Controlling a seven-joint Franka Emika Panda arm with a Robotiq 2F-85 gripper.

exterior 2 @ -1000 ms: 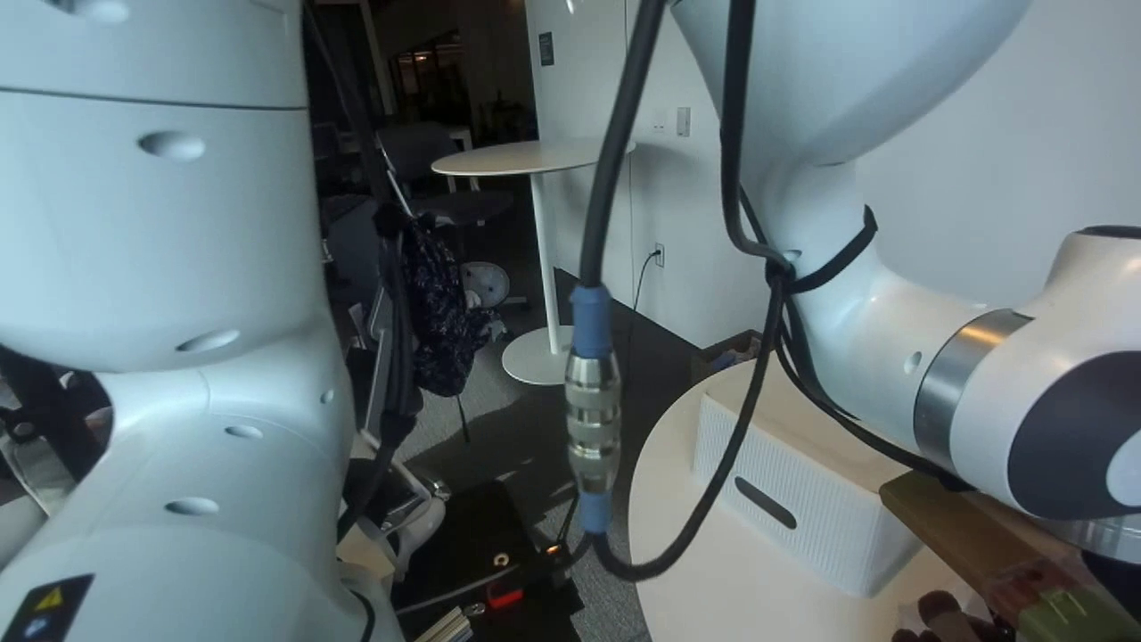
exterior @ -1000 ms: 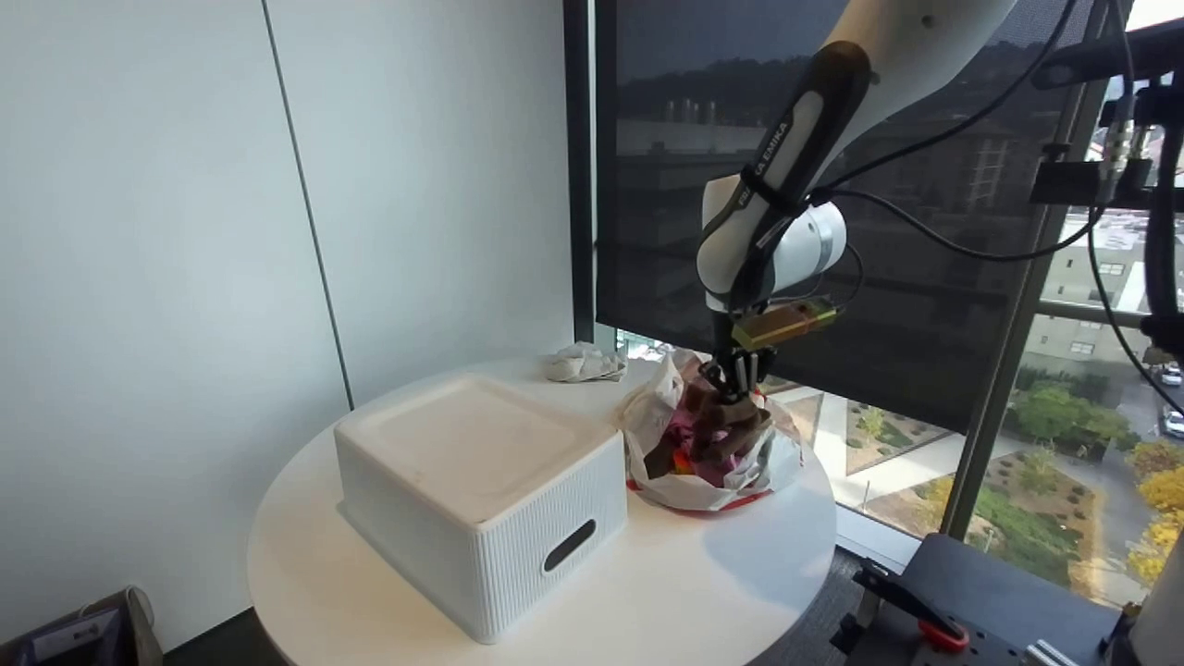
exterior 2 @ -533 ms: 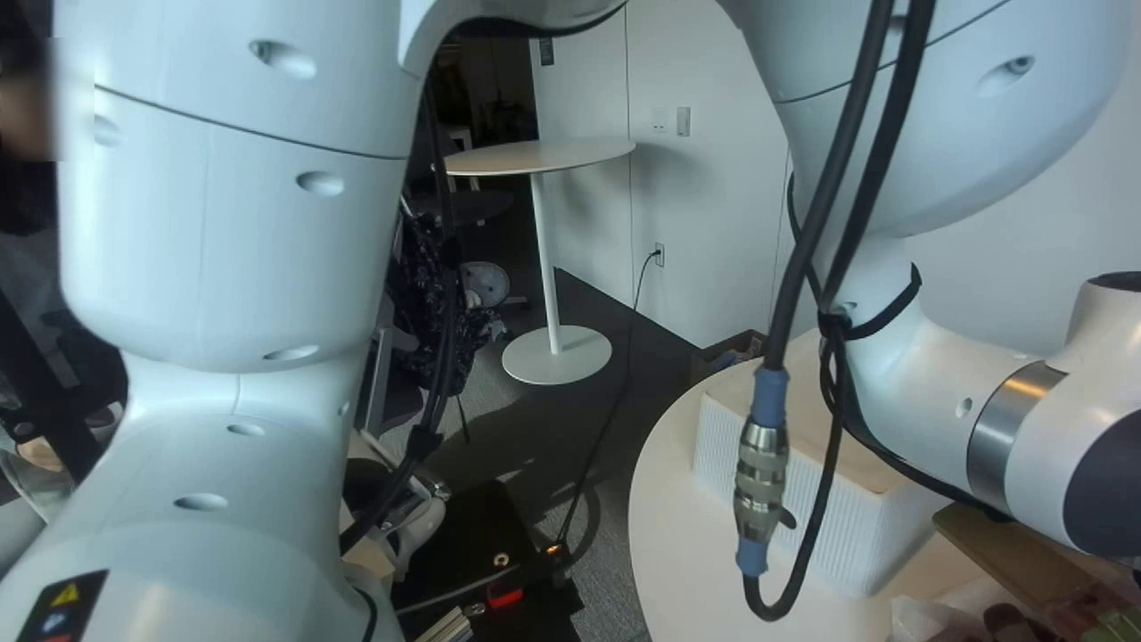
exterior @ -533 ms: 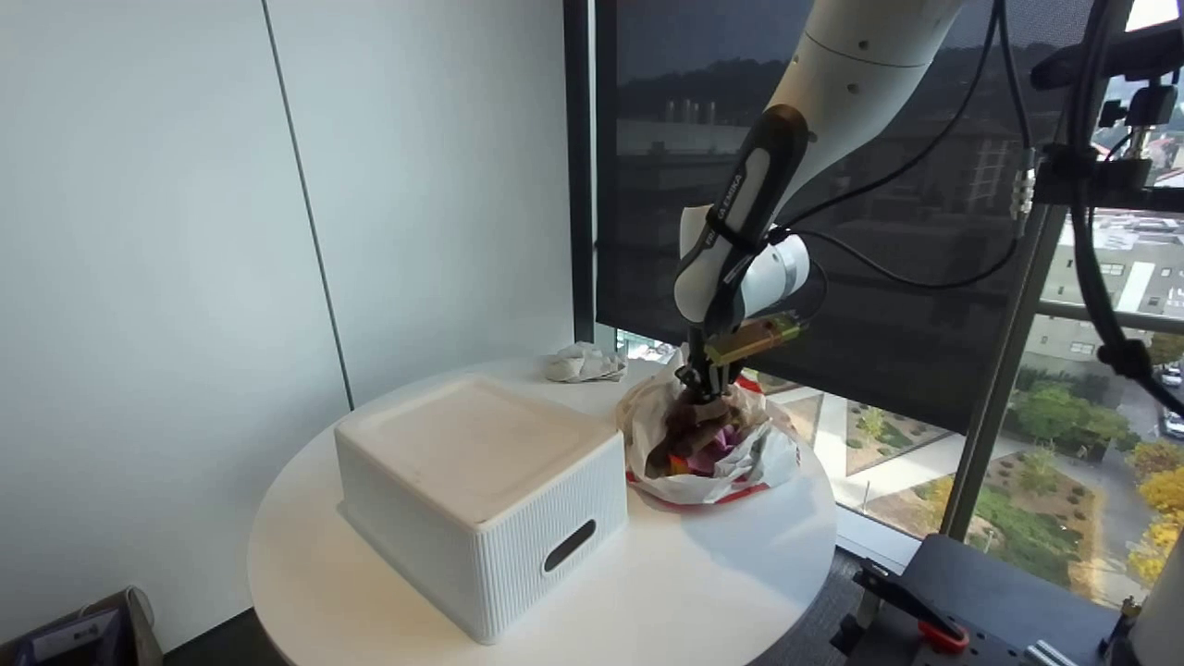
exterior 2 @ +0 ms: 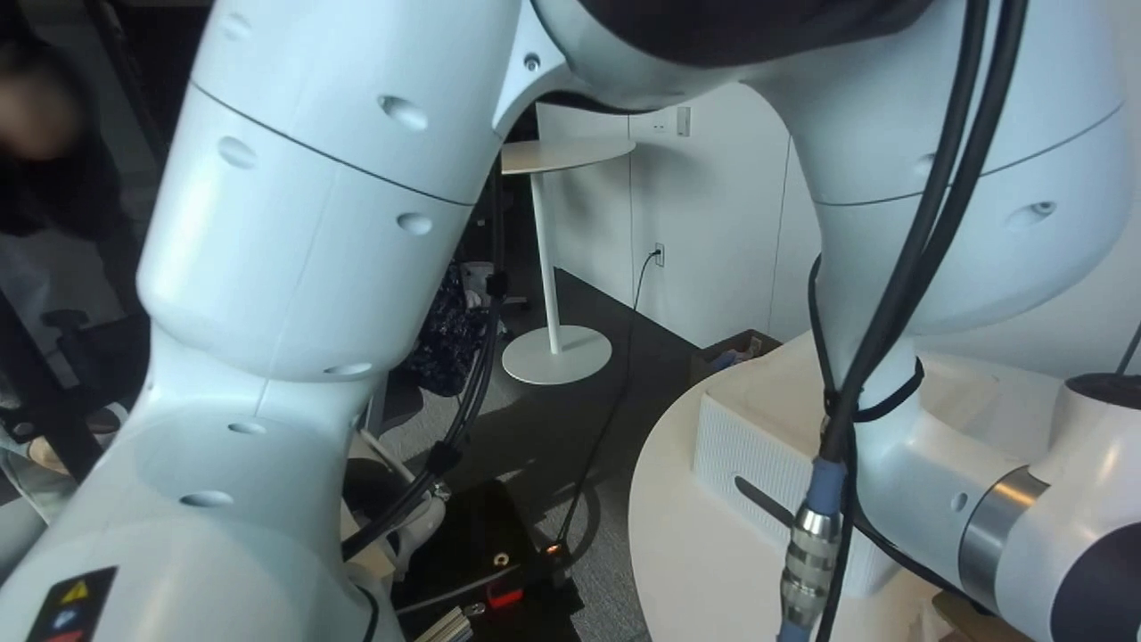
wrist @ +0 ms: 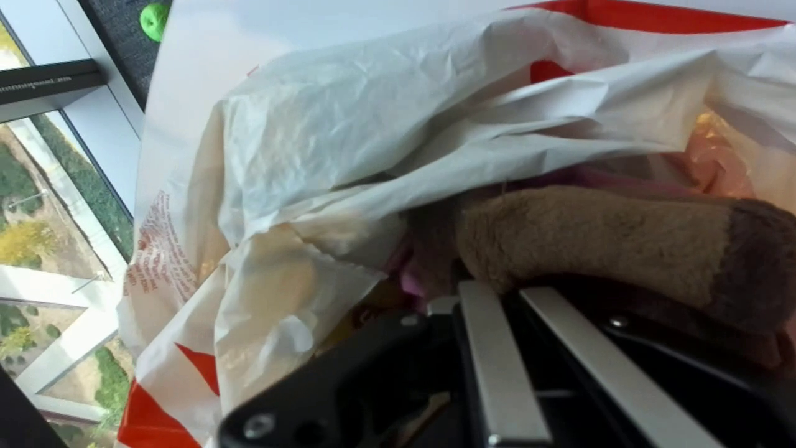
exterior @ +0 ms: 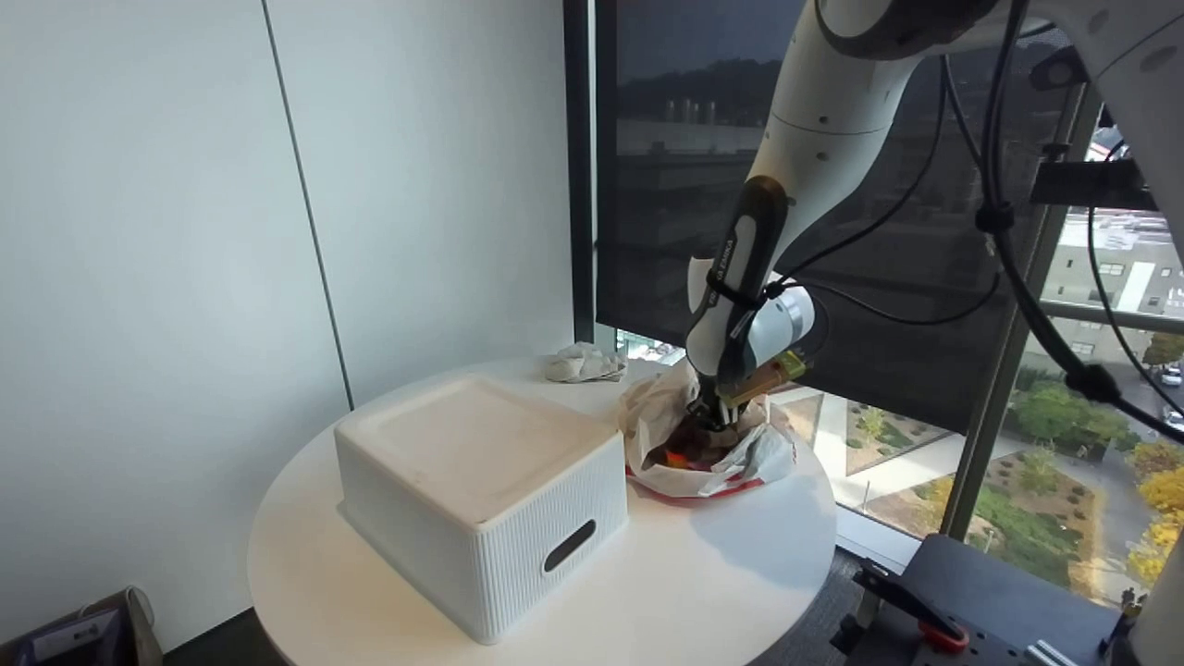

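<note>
The end effector was positioned inside the mouth of the plastic bag. In the wrist view, its fingers lay close together with a narrow gap, their tips at the brown plush toy; whether they were clamped on it could not be determined. The brown plush toy lay inside the bag, partly under a folded flap.

The wrist view showed details that the exterior views did not: pink fabric next to the plush toy, red lettering on the bag's side, and a green round object on the floor, well apart from the bag. An exterior view showed items outside the wrist view: a ribbed white storage box just left of the bag, and a crumpled white wad, material unclear, behind and left of it. Bag, box and wad rested on the round white counter.

A dark window shade hung behind the bag; a dark cart stood to its right. In an exterior view, the arm's wrist section and the frame edge concealed nearly all of the bag. A cable connector hung in front of the storage box. A pedestal table stood well apart from the bag.
</note>
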